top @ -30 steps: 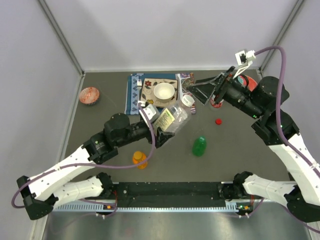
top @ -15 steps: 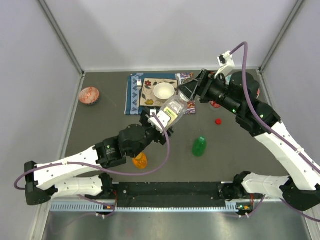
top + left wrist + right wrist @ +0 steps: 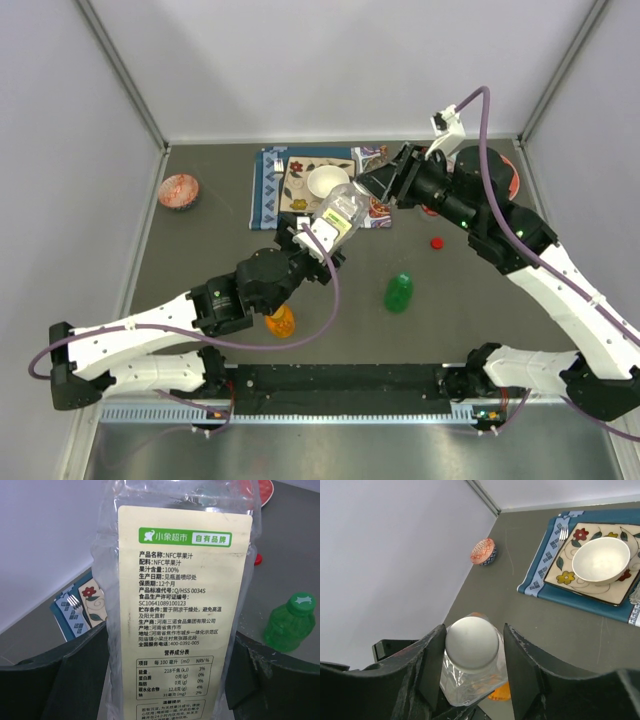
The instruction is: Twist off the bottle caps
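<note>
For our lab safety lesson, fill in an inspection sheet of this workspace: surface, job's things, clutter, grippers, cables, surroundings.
Surface: dark grey table.
Job's things: large clear bottle lifted and tilted, white cap on; green bottle upright, capped; orange bottle partly under the left arm; red cap loose on the table.
Clutter: white bowl on a patterned plate on a blue placemat; small patterned bowl near the left wall.
Grippers: left gripper shut on the large clear bottle; right gripper flanks the white cap, contact unclear.
Cables: left purple cable and right purple cable loop off the arms.
Surroundings: pale walls.
</note>
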Controlling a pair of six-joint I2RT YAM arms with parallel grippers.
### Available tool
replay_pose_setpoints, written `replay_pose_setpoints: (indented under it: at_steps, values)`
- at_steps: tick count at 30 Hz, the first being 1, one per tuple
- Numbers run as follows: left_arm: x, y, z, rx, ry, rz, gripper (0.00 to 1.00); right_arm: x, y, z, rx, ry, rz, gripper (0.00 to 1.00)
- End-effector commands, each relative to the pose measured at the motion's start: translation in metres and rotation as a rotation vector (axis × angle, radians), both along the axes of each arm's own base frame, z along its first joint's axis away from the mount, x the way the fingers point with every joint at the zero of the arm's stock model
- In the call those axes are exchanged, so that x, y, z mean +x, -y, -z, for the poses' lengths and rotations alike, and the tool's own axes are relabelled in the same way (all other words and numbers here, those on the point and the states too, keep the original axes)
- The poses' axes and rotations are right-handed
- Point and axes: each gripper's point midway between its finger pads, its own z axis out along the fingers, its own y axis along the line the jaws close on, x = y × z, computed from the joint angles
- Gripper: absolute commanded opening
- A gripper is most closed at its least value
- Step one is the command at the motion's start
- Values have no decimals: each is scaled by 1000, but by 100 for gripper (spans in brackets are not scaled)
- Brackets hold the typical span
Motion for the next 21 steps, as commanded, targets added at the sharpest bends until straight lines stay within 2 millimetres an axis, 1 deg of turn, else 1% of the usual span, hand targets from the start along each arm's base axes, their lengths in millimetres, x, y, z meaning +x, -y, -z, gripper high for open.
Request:
replay_pose_setpoints:
  at_steps: [1, 3, 4, 6, 7, 10, 13, 14, 15, 16, 17, 19, 20, 21]
  values:
    - [2, 1, -34, -105, 50, -13, 34, -3, -1, -5, 16, 18, -2, 45]
    - [2, 0, -33, -104, 49, -18, 34, -3, -2, -3, 14, 16, -3, 42]
    - [2, 0, -34, -106, 49, -16, 34, -4, -3, -3, 14, 17, -11, 36]
    - [1, 0, -35, -112, 51, -13, 35, -5, -3, -1, 9, 17, -18, 28]
    - [1, 0, -35, -118, 49, -12, 35, -7, -4, -1, 8, 20, -32, 18]
    - [-4, 5, -39, -133, 47, 35, 36, -12, -8, 2, -11, 35, -76, 0]
    - [-17, 12, -45, -175, 26, 125, 34, -18, -12, 2, -41, 71, -132, 0]
    - [-28, 18, -51, -194, 24, 207, 34, -20, -12, -1, -47, 89, -146, 0]
    - [-33, 21, -54, -206, 18, 249, 34, -25, -13, -4, -65, 126, -183, 0]
    - [-39, 21, -54, -213, 1, 286, 34, -29, -14, -7, -74, 150, -211, 0]
    - [-43, 18, -63, -237, 3, 324, 34, -33, -15, -14, -79, 184, -237, 0]
    - [-66, 26, -68, -270, -31, 484, 34, -45, -17, -21, -105, 258, -318, 0]
    - [-69, 21, -75, -292, -33, 522, 34, -52, -18, -28, -101, 291, -356, 0]
    - [-87, 24, -79, -304, -51, 644, 34, -61, -20, -32, -104, 332, -425, 0]
